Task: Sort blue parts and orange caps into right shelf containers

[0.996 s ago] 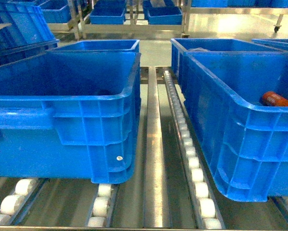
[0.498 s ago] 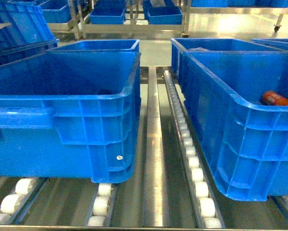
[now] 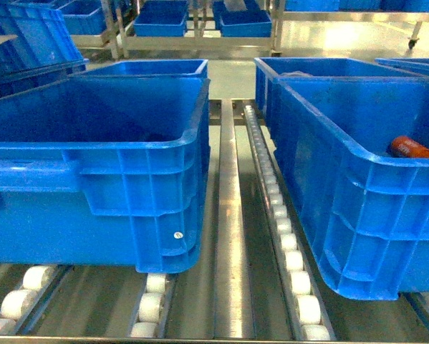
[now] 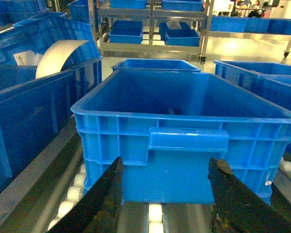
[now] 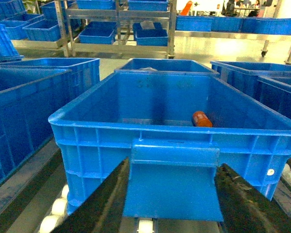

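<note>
We see an orange cap [image 5: 201, 119], a short cylinder, inside a ribbed, thick-rimmed blue crate [image 5: 174, 145]; both arms' dark fingers [image 4: 106, 194] [image 5: 111, 199] spread, empty.

- White rollers [image 3: 293, 261] in tracks running under the crates.
- Steel rail [image 3: 228, 215] down the middle.
- Metal shelving racks [image 5: 118, 29] far beyond.
- Curled white sheet [image 4: 58, 56] upper left.

We see bright blue ribbed crates [image 3: 128, 143], an orange-red cap [image 3: 410, 147] at right, white rollers [image 3: 286, 236], a silvery steel rail [image 3: 227, 215], and black fingers [image 5: 111, 204].
</note>
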Controlling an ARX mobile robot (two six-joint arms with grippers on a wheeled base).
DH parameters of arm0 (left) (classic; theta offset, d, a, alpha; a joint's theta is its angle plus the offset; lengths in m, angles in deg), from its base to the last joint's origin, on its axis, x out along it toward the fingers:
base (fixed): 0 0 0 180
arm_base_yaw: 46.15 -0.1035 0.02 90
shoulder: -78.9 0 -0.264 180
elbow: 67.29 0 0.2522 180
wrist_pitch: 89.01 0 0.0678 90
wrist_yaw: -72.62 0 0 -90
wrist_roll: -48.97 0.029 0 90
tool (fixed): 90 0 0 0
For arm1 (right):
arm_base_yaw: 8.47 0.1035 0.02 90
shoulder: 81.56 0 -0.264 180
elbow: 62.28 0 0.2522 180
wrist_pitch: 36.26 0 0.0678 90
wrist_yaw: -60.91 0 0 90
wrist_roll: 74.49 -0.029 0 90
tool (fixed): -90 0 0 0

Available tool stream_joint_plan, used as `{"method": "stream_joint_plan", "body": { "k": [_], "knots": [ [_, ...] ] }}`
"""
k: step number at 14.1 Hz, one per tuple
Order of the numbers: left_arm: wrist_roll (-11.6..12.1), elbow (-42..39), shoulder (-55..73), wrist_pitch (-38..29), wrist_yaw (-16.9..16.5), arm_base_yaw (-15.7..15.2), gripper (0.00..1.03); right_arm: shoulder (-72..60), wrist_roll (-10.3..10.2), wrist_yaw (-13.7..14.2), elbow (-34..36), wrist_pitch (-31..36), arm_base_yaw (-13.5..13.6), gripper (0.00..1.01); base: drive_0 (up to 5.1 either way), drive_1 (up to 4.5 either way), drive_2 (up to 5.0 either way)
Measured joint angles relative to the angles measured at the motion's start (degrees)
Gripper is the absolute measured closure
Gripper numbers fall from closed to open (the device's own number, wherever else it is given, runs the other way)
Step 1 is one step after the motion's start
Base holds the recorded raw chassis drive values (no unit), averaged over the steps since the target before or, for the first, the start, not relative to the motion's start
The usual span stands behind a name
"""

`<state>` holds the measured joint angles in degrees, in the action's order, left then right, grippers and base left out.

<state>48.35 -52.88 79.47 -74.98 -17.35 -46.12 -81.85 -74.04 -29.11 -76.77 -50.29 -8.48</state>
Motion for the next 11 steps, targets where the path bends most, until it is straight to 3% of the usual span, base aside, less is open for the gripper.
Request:
{"method": "stream_joint_plan", "body": {
  "k": [4, 11],
  "knots": [
    [0.0, 0.0, 0.0, 0.0, 0.0, 0.0, 0.05, 0.0, 0.0, 0.0, 0.0, 0.0, 0.0, 0.01, 0.0, 0.00, 0.0],
    [0.0, 0.0, 0.0, 0.0, 0.0, 0.0, 0.05, 0.0, 0.0, 0.0, 0.0, 0.0, 0.0, 0.03, 0.0, 0.00, 0.0]
  ]
}}
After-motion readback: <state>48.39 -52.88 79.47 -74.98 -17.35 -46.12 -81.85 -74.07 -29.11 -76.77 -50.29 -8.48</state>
